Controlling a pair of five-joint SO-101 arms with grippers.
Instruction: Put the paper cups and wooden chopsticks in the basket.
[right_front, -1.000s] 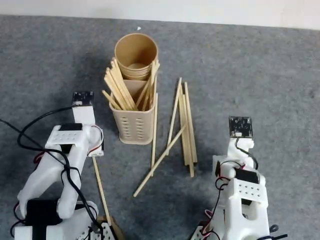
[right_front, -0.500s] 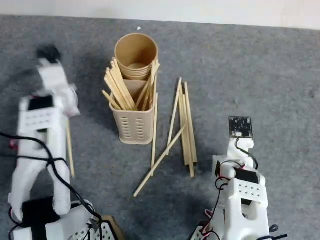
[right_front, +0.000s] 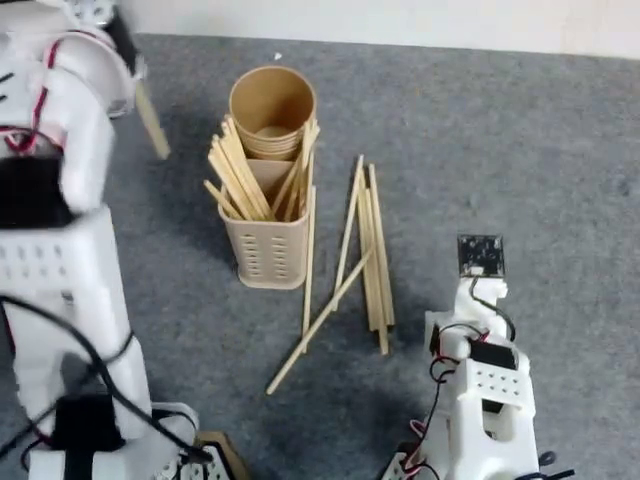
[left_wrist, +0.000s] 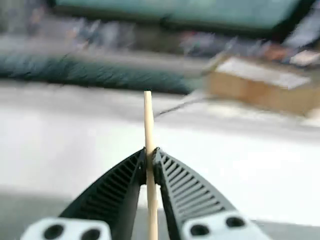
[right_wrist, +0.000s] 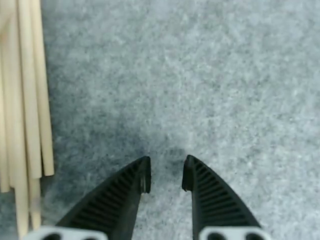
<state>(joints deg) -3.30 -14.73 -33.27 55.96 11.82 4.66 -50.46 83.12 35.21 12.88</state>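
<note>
A beige perforated basket stands on the grey mat, with several wooden chopsticks leaning in it and stacked brown paper cups at its far end. More chopsticks lie loose on the mat to its right, and one lies slanted across them. My left arm is raised high at the far left. Its gripper is shut on a single chopstick, which pokes out beside the arm. Low over the bare mat, my right gripper is open, with the loose chopsticks' ends beside it.
The right arm's body takes up the lower right. The raised left arm covers the left side. A brown board corner shows at the front edge. A pale wall runs along the mat's far edge.
My left arm has swung up and away from the front left to the far left, lifting the chopstick off the mat. The right arm has stayed still.
</note>
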